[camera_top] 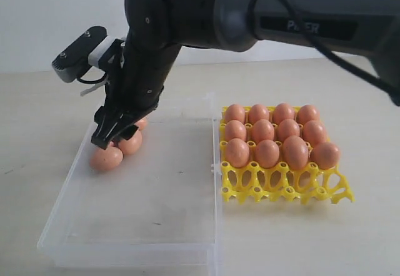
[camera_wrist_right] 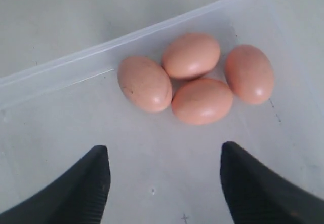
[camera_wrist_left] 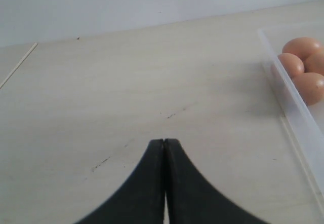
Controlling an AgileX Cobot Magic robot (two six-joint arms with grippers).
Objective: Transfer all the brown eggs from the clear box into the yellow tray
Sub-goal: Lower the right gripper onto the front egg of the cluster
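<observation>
Several brown eggs (camera_wrist_right: 202,101) lie bunched in a corner of the clear box (camera_wrist_right: 61,69). In the exterior view these eggs (camera_top: 106,158) sit at the box's (camera_top: 131,254) far left end. My right gripper (camera_top: 103,140) reaches across and hangs just over them, open. In the right wrist view the right gripper (camera_wrist_right: 164,150) holds nothing, and the eggs lie just beyond its fingertips. The yellow tray (camera_top: 281,188) stands right of the box with several eggs (camera_top: 267,153) in its rear cups. The left gripper (camera_wrist_left: 164,141) is shut and empty over bare table, left of the box wall (camera_wrist_left: 298,117).
The tray's front row of cups (camera_top: 250,177) holds nothing. The right arm's dark body (camera_top: 187,14) spans the scene above the tray and box. Pale tabletop (camera_wrist_left: 126,82) surrounds both containers.
</observation>
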